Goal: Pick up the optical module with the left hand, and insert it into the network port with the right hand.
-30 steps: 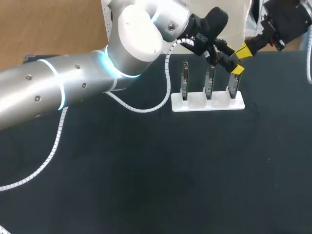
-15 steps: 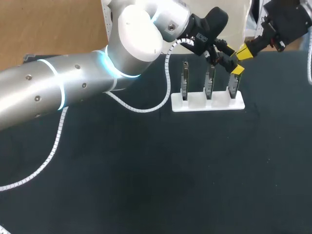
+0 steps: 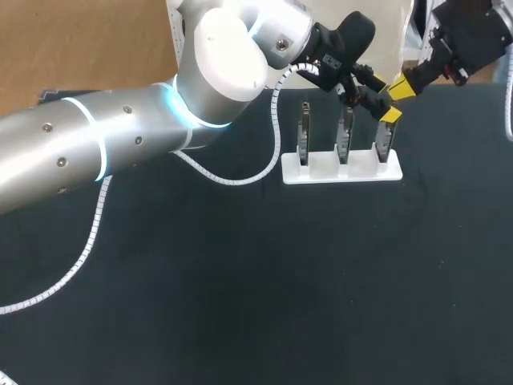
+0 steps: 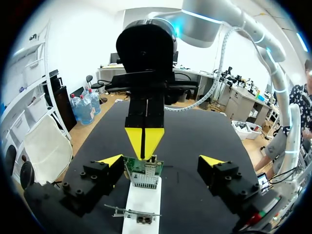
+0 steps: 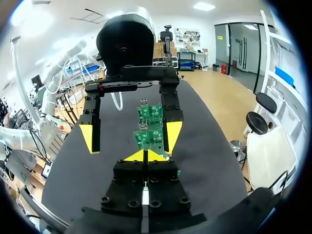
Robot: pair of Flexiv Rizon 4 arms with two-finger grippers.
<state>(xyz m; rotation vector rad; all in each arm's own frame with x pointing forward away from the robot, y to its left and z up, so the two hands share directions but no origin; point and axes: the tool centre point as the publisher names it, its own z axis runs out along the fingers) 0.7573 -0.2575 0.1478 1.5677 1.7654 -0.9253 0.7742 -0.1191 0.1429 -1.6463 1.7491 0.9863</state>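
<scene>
Three upright network cards stand in a white holder (image 3: pixel 341 170). My left gripper (image 3: pixel 385 99) hangs open just above the rightmost card (image 3: pixel 384 147). In the left wrist view its yellow tips straddle the nearest card (image 4: pixel 145 174) without touching it, and the left gripper (image 4: pixel 161 161) holds nothing. My right gripper (image 3: pixel 398 85) faces it from the far side, its yellow tips pressed together; the right gripper (image 4: pixel 144 141) points down at that card's top edge. From the right wrist, the right gripper (image 5: pixel 145 156) is shut, with the cards (image 5: pixel 151 126) and left fingers (image 5: pixel 173 134) ahead. I cannot make out an optical module.
The black table (image 3: pixel 264 289) spreads wide in front of the holder. A white spiral cable (image 3: pixel 88 233) from my left arm droops over the table's left part. Another card with a metal port bracket (image 4: pixel 138 218) stands nearer on the holder (image 4: pixel 144 200).
The right arm has stayed where it was. The left arm and the cards have not moved.
</scene>
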